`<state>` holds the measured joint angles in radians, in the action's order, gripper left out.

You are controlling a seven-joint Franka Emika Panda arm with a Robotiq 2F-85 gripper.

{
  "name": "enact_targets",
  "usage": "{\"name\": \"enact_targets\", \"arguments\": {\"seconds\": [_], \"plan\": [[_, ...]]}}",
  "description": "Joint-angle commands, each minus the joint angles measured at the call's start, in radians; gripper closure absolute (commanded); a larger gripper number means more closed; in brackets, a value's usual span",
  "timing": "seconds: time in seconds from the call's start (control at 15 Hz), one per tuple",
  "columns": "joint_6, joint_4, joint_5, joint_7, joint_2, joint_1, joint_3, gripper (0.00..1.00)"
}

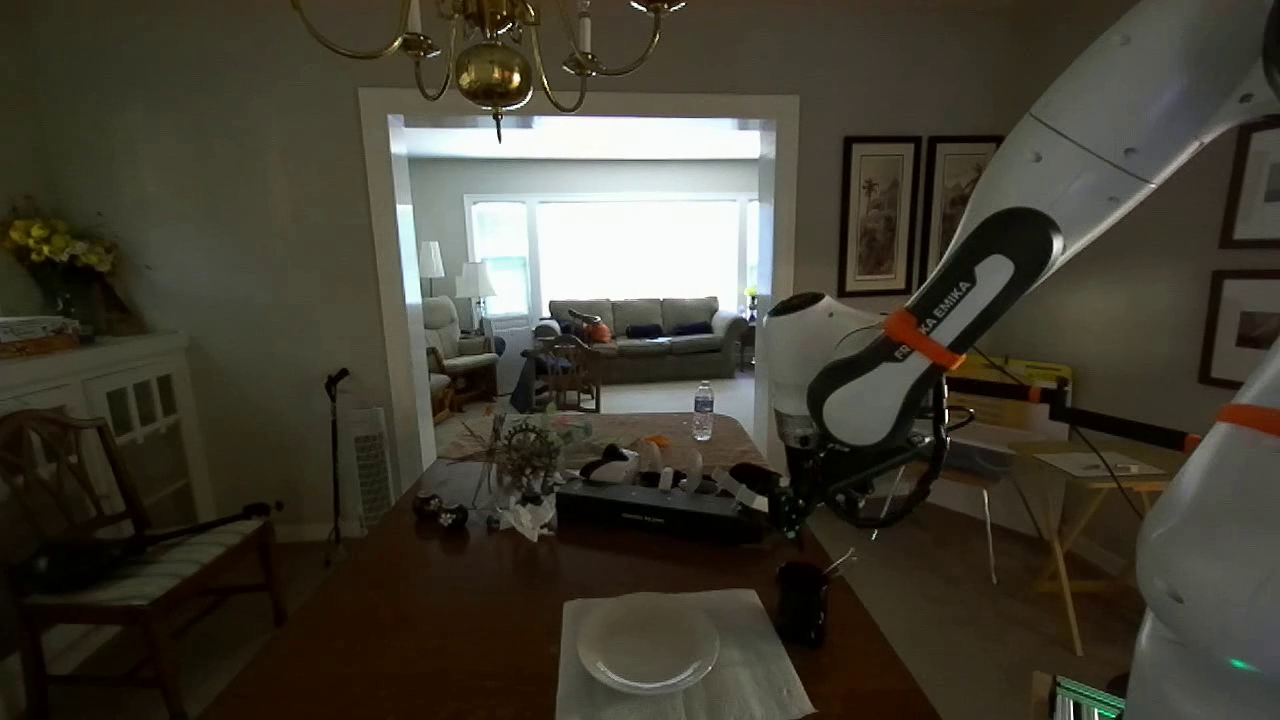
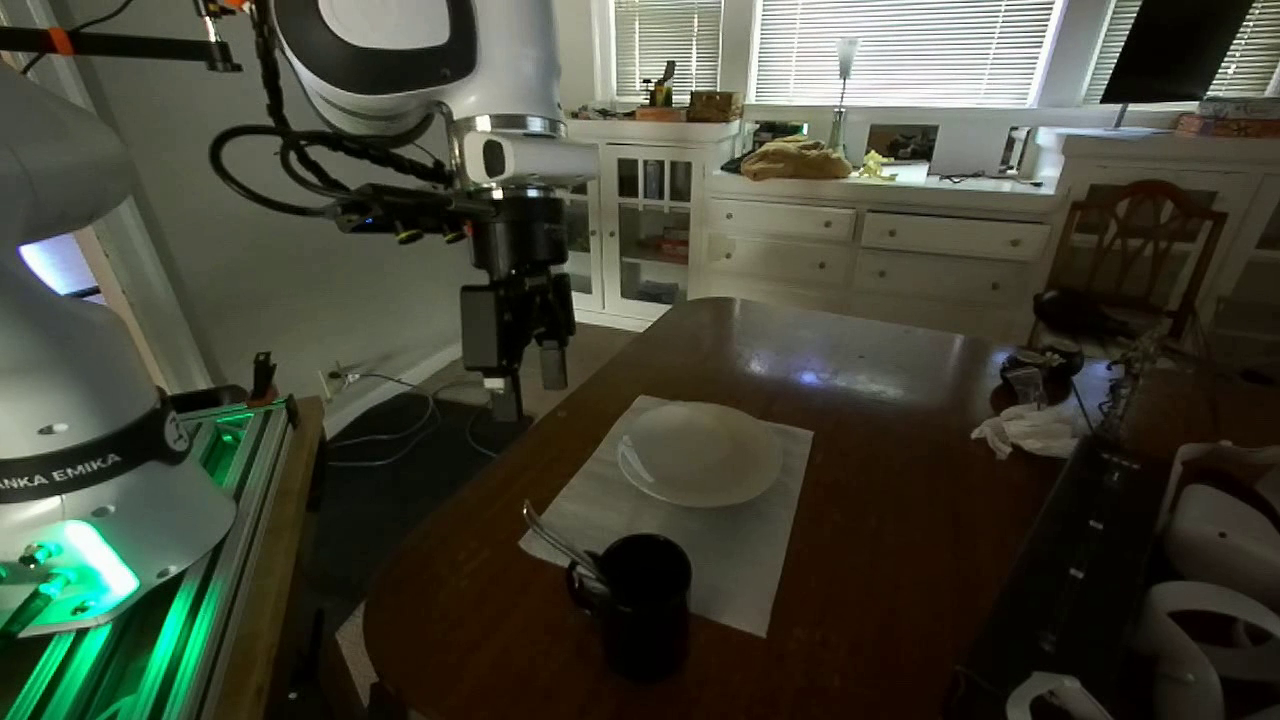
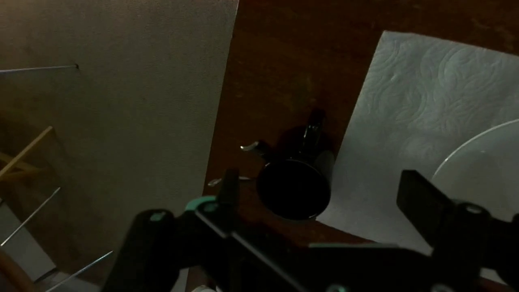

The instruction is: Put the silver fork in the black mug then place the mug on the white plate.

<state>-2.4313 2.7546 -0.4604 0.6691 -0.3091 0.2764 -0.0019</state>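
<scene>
Robotiq gripper (image 3: 319, 182): was held spread.
White plate (image 2: 700, 455): was laid on paper towel (image 2: 740, 560).
Black mug (image 2: 650, 630): was parked near plate, silver utensils (image 2: 558, 542) inside.

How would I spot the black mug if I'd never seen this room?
Find the brown wooden table, then the white paper sheet under the white plate. At the sheet's edge stands the black mug. Unlike the flat, pale plate, it is upright and dark, with shiny utensils poking out past its rim.
</scene>
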Motion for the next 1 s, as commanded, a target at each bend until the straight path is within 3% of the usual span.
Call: {"name": "enact_targets", "arguments": {"seconds": [0.0,0.2,0.53,0.67,0.93], "plan": [[-0.057,0.0,-0.09,0.147,0.094,0.032,0.035,0.0],[0.002,0.001,-0.114,0.256,0.138,0.003,0.04,0.0],[-0.078,0.001,-0.175,0.383,0.236,-0.024,0.006,0.0],[-0.132,0.001,-0.23,0.433,0.279,-0.026,-0.018,0.0],[-0.293,0.001,-0.471,0.605,0.349,-0.02,-0.104,0.0]]}}
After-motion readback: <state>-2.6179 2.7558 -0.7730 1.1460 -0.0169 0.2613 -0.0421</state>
